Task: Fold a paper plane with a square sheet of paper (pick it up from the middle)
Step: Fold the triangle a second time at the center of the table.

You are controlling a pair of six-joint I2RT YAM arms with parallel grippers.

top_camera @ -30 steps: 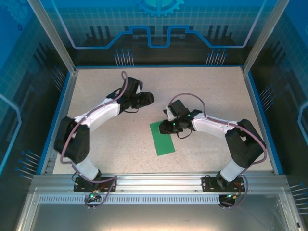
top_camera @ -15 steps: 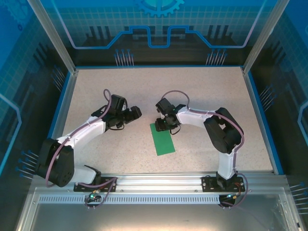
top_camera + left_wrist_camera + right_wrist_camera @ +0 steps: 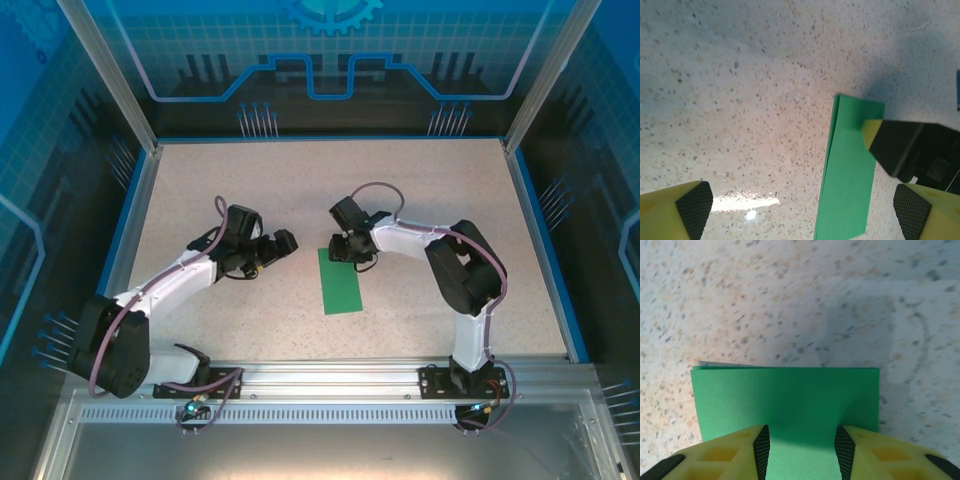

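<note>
Seen from my remote desk: the paper (image 3: 340,281), green and folded into a narrow strip, lies flat on the table (image 3: 250,180) between the two arms. The right gripper (image 3: 343,250) stands over the strip's far end, pointing down at it.

In its wrist view the right gripper (image 3: 801,445) has its jaws partway spread. Green paper (image 3: 785,395) fills the gap between them and runs past both fingers (image 3: 725,452) to either side. The strip's short edge lies just ahead of the tips. Nothing is pinched between the pads. I cannot tell whether the tips touch the paper or hang just above it.

The left gripper (image 3: 283,243) sits just off the strip's left side, apart from it, with its jaws spread wide and empty. In its own wrist view the left gripper (image 3: 804,205) looks down on the table. There the paper (image 3: 847,175) lies ahead and nearer its right finger, a doubled layer showing along the strip's left edge. One right-arm finger (image 3: 890,147) sits with its yellow tip over the strip's far corner.
</note>
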